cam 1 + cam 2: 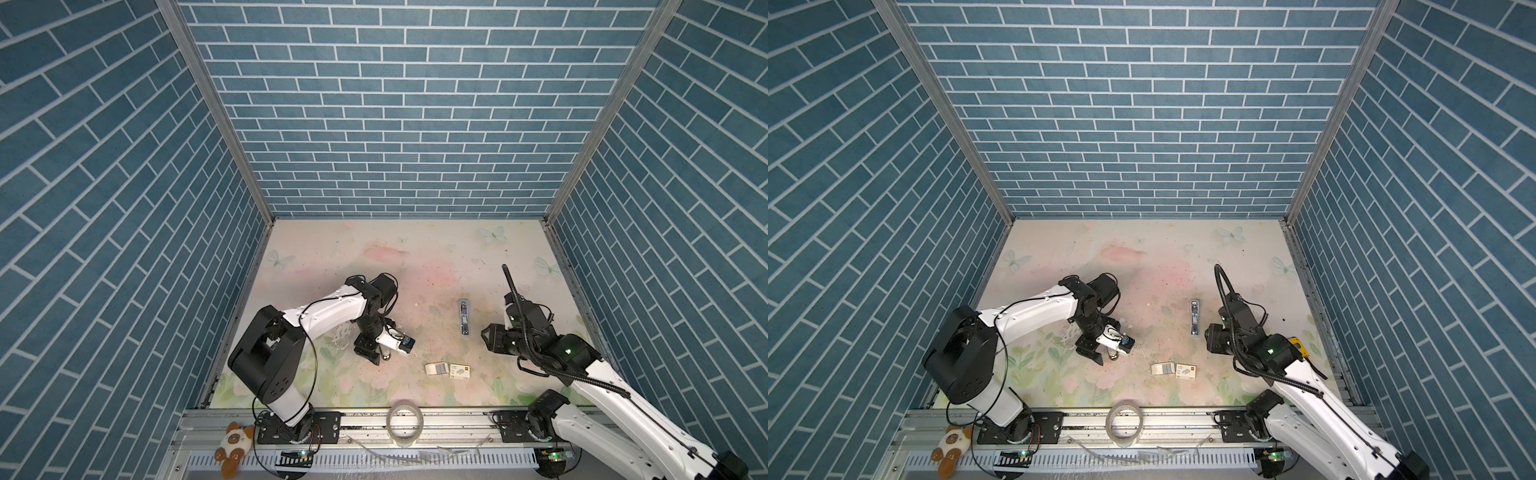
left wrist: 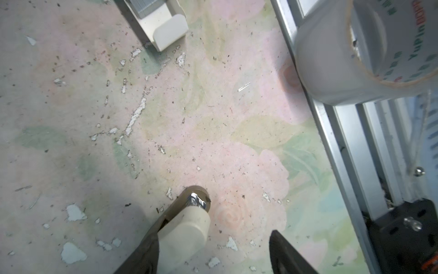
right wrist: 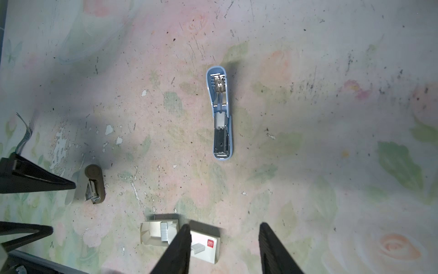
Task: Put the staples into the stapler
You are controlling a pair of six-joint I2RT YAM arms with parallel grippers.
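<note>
left gripper [image 3: 62, 207] open, brown stapler [image 3: 93, 183] at one fingertip, unclamped. right gripper [image 3: 225, 225] open, empty. blue stapler [image 1: 464, 318] lies opened flat, apart from both. box [image 1: 459, 371] near right gripper, one finger overlapping it in wrist view. tray [image 1: 436, 368] just beside box.

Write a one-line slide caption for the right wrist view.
Open right gripper at the staple box and inner tray; blue stapler lies opened on the table.

White arms [image 1: 328, 309], black joints [image 1: 266, 345], black cables [image 1: 524, 328]
</note>
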